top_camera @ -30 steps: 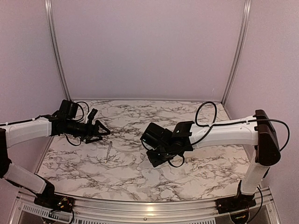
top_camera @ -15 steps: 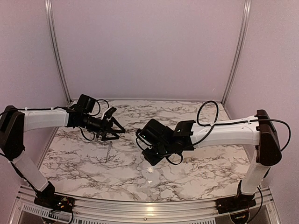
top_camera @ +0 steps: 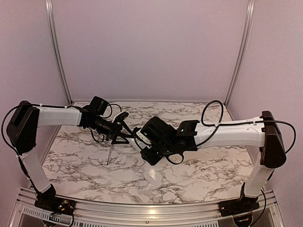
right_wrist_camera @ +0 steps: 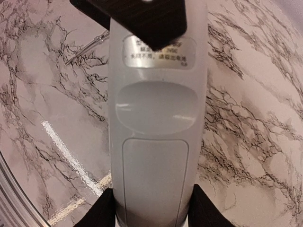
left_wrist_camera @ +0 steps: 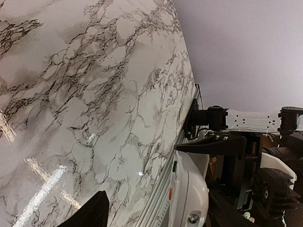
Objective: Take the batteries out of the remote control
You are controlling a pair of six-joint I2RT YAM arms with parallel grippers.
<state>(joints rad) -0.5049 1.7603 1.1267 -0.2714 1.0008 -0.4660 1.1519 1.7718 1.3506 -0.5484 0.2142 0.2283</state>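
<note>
Slim white rigid plastic remote control (right_wrist_camera: 156, 118) looks light and slick; right gripper (right_wrist_camera: 154, 215) pinches its side edges, left gripper (top_camera: 127, 126) gapes empty, so work the back cover panel (right_wrist_camera: 156, 182) at its seam.

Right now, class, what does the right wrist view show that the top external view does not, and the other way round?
Only the right wrist view shows the remote control clearly, back face up with its label and a closed-looking panel, clamped between the right fingers. Only the top external view shows the left arm and right arm whole, with the left fingers spread open close to the right wrist. Both show the marble table and the thin silvery tool lying on it.
</note>
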